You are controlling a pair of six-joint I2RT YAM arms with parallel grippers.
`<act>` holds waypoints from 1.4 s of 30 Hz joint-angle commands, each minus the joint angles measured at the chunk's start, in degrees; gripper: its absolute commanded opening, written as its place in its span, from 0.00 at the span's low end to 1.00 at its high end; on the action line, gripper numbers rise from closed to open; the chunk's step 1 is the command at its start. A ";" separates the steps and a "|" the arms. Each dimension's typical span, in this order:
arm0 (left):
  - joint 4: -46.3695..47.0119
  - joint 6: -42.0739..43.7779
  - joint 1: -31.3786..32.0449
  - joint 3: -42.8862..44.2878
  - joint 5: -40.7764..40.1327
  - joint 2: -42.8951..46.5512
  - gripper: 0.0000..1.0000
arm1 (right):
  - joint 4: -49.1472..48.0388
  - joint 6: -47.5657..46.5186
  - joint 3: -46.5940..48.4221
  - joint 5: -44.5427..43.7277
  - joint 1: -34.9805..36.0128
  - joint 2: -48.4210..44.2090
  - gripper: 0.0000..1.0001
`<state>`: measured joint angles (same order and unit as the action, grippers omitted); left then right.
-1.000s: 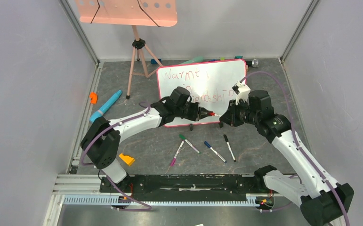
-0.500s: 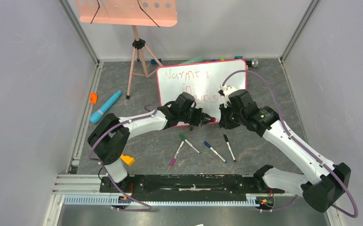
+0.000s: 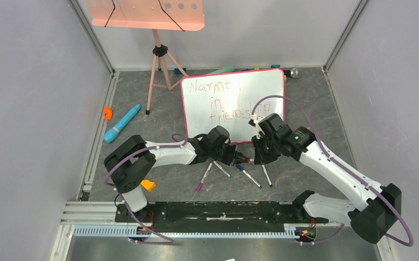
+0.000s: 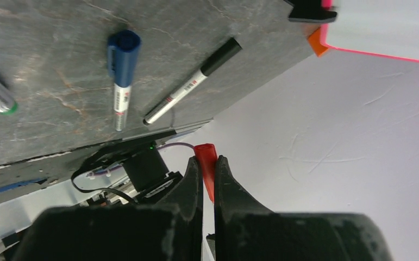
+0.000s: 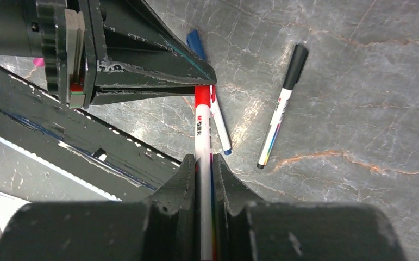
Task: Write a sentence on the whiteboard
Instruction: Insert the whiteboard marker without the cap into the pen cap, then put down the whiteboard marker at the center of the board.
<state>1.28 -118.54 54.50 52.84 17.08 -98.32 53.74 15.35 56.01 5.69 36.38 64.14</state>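
Observation:
The whiteboard (image 3: 261,89) stands at the back centre, and its corner and a black clip foot show in the left wrist view (image 4: 383,24). The sentence (image 3: 226,109) is red handwriting in three lines, roughly "Warmt / in / friendship". My left gripper (image 3: 242,159) is shut on a red cap (image 4: 207,163). My right gripper (image 3: 256,157) is shut on the white-bodied red marker (image 5: 201,136). The two grippers meet tip to tip just in front of the board, low over the floor. The marker's red end (image 5: 201,95) sits between the left gripper's fingers.
Loose markers lie under the grippers: green (image 3: 218,166), magenta (image 3: 202,180), blue (image 3: 248,175), black (image 3: 266,175). A salmon tray on a tripod (image 3: 144,13) stands back left. A blue tube (image 3: 122,123), an orange piece (image 3: 107,112) and an orange wedge (image 3: 147,185) lie left.
Both grippers have drawn back from the board's lower part toward the near side, down over the loose markers. The lower lines of writing now show.

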 commanded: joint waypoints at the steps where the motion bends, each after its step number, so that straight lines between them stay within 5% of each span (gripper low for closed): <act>1: 6.15 -4.86 4.68 0.02 6.82 0.38 0.02 | -7.24 1.27 -3.52 -4.81 0.93 3.11 0.00; 8: -3.48 -0.80 5.05 3.94 6.95 -3.18 0.06 | -14.51 5.55 -12.67 -8.14 2.84 5.74 0.00; 15: -12.81 4.09 5.00 6.41 7.93 -1.82 0.42 | -15.06 5.77 -14.30 -11.39 3.61 10.67 0.00; 35: -40.33 14.23 -2.50 1.30 -1.86 24.79 0.50 | -15.47 3.95 -11.97 -7.45 3.61 5.90 0.01; 38: -44.21 20.90 -5.44 1.42 -2.95 26.98 0.52 | -20.71 3.43 -15.67 -6.05 3.59 2.64 0.26; 42: -47.22 30.61 -8.99 2.19 -4.86 28.40 0.54 | -24.63 3.78 -16.94 -5.85 3.62 1.33 0.42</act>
<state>-39.79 -100.75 48.14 54.65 15.55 -71.75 35.44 19.44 39.90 -0.86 40.23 66.83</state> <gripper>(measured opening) 0.535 0.347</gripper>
